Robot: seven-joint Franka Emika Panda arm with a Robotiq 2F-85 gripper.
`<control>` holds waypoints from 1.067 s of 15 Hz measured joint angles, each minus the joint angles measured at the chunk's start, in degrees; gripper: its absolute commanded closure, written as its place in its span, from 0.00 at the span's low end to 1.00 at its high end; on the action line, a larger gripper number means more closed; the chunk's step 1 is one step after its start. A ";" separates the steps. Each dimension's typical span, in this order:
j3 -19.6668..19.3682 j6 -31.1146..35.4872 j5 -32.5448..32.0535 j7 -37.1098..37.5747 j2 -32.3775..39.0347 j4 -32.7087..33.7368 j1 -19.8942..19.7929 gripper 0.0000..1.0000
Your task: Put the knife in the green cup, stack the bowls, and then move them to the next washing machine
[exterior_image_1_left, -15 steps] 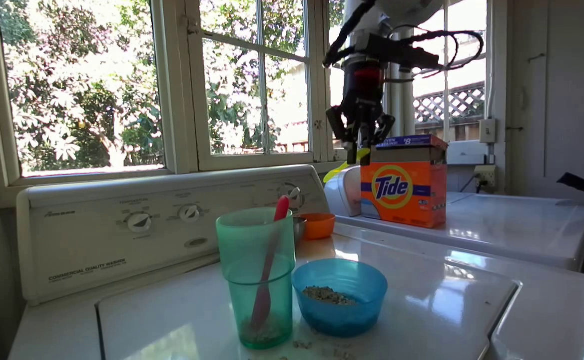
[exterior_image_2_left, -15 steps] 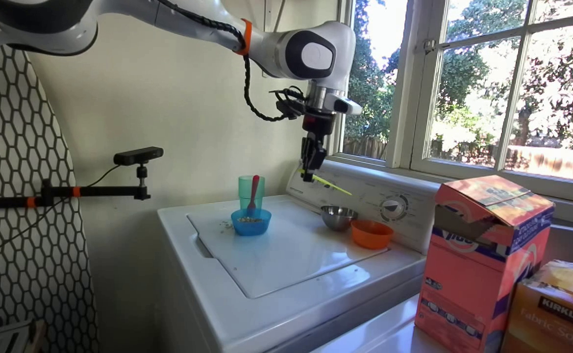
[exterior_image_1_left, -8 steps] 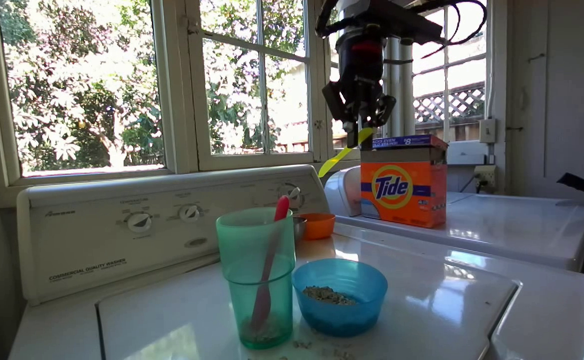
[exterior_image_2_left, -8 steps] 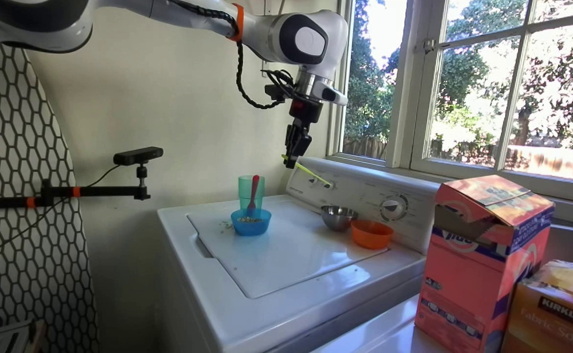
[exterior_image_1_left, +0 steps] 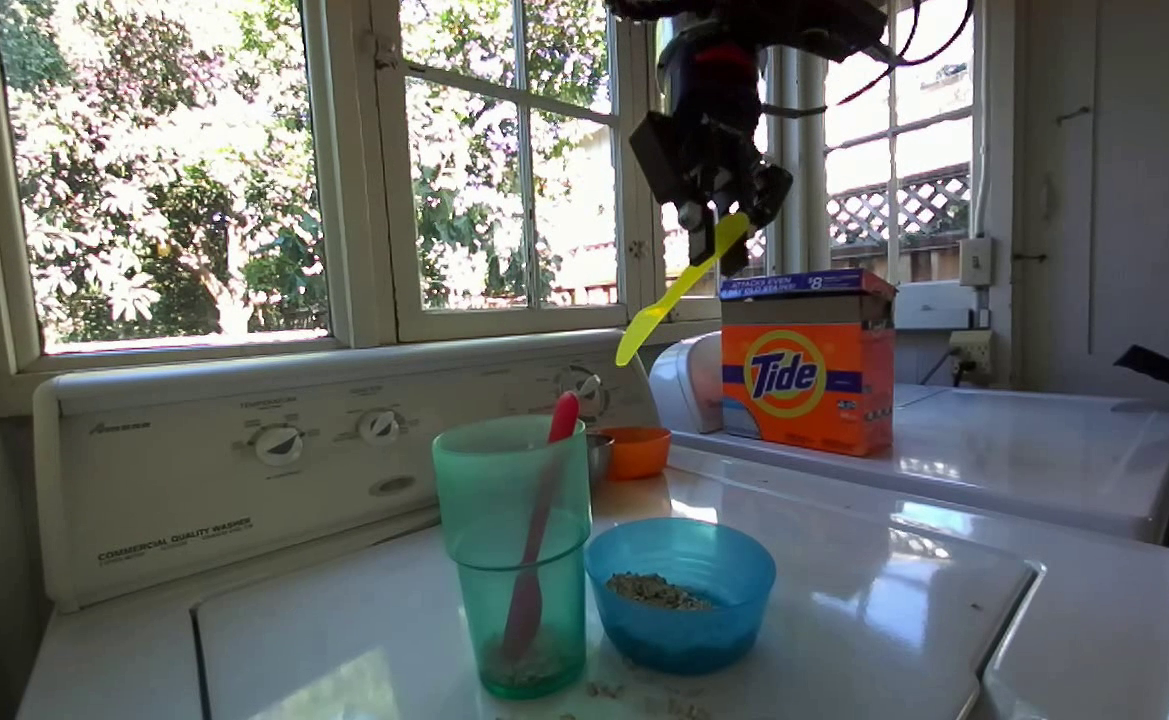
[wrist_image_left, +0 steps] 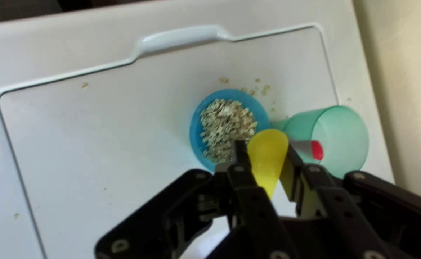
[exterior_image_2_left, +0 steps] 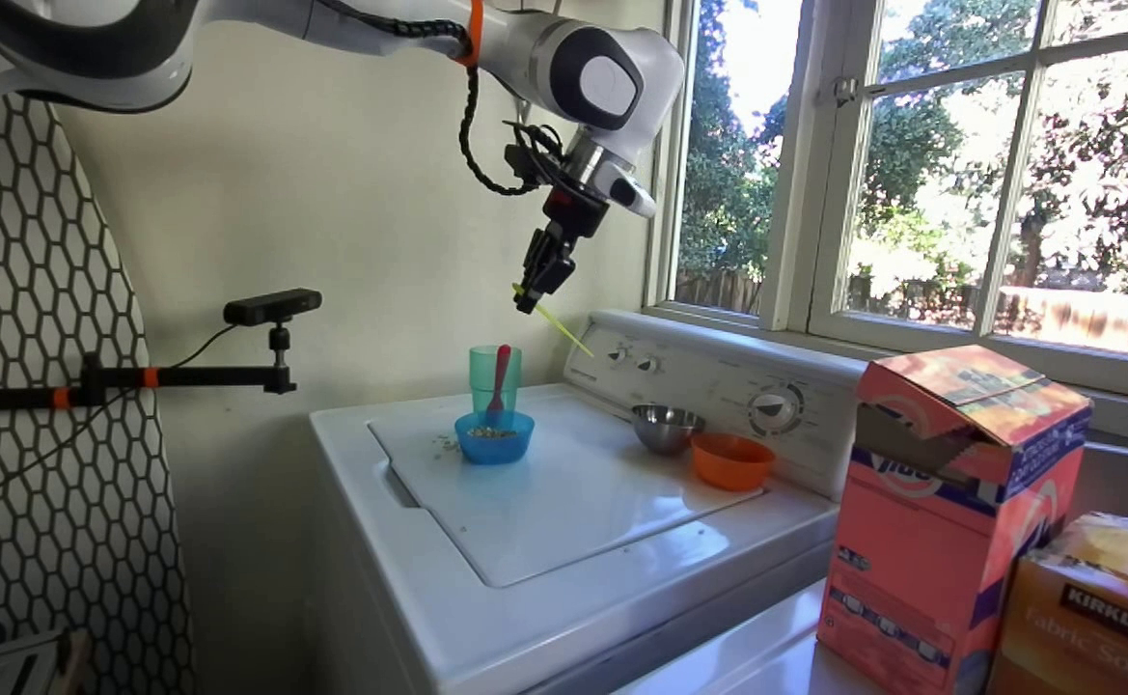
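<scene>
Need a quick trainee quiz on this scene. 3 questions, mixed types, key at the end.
1. Multiple choice: what colour is the plastic knife held in the gripper? A) orange B) yellow-green C) blue
2. True or false: the reddish-pink utensil leans inside the translucent green tumbler.
3. Short answer: which two bowls sit near the control panel?

Key: 1. B. 2. True. 3. The metal bowl and the orange bowl.

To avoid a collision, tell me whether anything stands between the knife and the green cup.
Nothing visible stands between the knife and the green cup, but the red utensil leans inside and pokes above the rim, taking part of the mouth.
</scene>
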 measured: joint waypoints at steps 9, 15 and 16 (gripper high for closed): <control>2.71 -13.34 16.59 -1.54 0.67 4.18 -0.08 0.94; 3.12 -15.06 20.48 -1.94 2.80 1.67 0.47 0.94; 3.11 -15.06 20.67 -1.94 3.37 1.03 0.46 0.94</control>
